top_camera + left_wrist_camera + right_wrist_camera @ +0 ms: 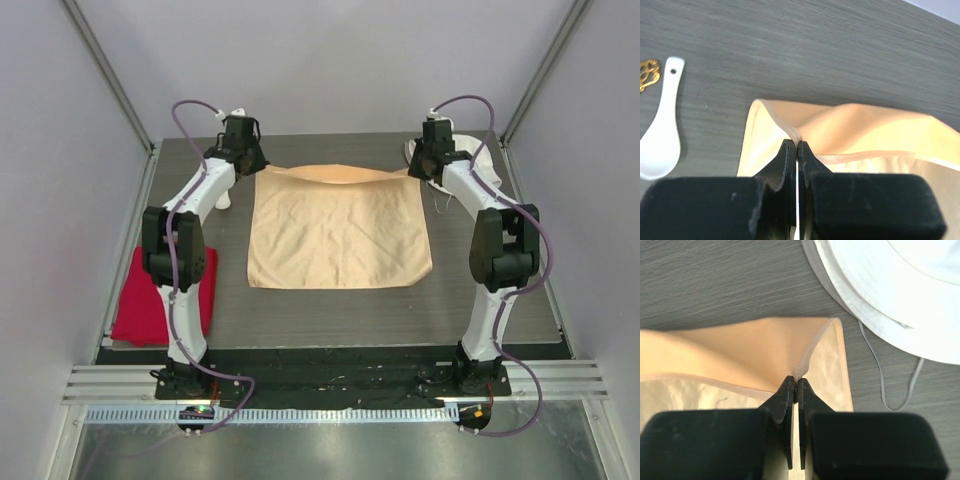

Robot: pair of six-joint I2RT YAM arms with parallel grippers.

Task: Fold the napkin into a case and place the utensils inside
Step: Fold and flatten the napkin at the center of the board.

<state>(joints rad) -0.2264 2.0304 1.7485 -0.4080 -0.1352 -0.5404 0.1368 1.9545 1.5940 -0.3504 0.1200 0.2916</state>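
Note:
The peach-orange napkin (pixel 338 232) lies spread on the dark table, its far edge lifted. My left gripper (pixel 252 160) is shut on the napkin's far left corner (pixel 790 131), seen in the left wrist view. My right gripper (pixel 420 165) is shut on the far right corner (pixel 805 367), seen in the right wrist view. The white spoon (pixel 661 140) lies on the table left of the napkin, bowl toward me. Part of the gold fork (pixel 647 74) shows beside the spoon's handle. In the top view the spoon (pixel 224 200) peeks out beside the left arm.
A bright red cloth (pixel 150 295) lies at the table's left edge under the left arm. A white fabric hat (pixel 900 285) with a thin cord (pixel 890 390) sits at the far right, close to the right gripper; it also shows in the top view (pixel 480 160).

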